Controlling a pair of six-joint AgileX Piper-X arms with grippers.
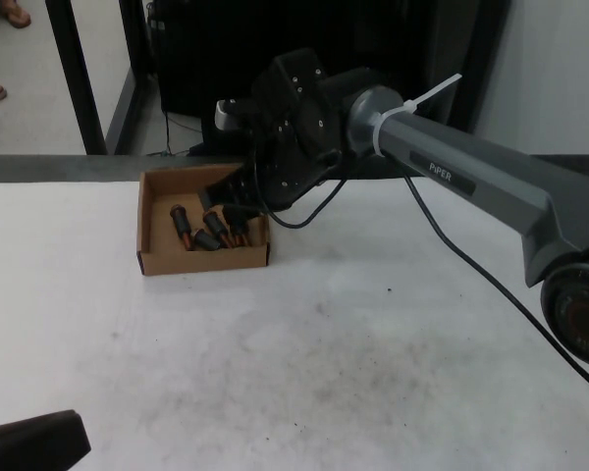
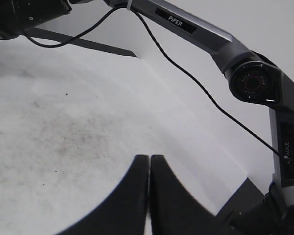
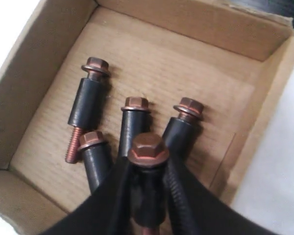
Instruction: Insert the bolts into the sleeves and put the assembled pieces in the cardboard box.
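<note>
the right gripper (image 3: pixel 148 177) is closed on an assembled piece (image 3: pixel 148 161), a copper-coloured bolt in a black sleeve, its two fingers pressing the sleeve from either side just below the hex head. it hangs over the cardboard box (image 3: pixel 44 63), low inside the walls; whether the piece touches the floor of the box cannot be told. in the high view this gripper (image 1: pixel 239 201) sits over the right half of the box (image 1: pixel 204 260), which stands at the far left of the bench (image 1: pixel 324 343), close to its far edge.

four more assembled pieces lie on the box floor near the gripper. three are close together just beside the held one (image 3: pixel 95 161) (image 3: pixel 133 122) (image 3: pixel 183 128); the fourth (image 3: pixel 88 100) lies a little apart, its threaded end sticking out of the sleeve.

the right arm (image 1: pixel 471 186) stretches from the right edge across to the box, with a black cable (image 1: pixel 471 265) hanging below it.

the left gripper (image 2: pixel 149 196) has its fingers pressed together with nothing between them, above the bare white bench at the near side, well apart from the box.
</note>
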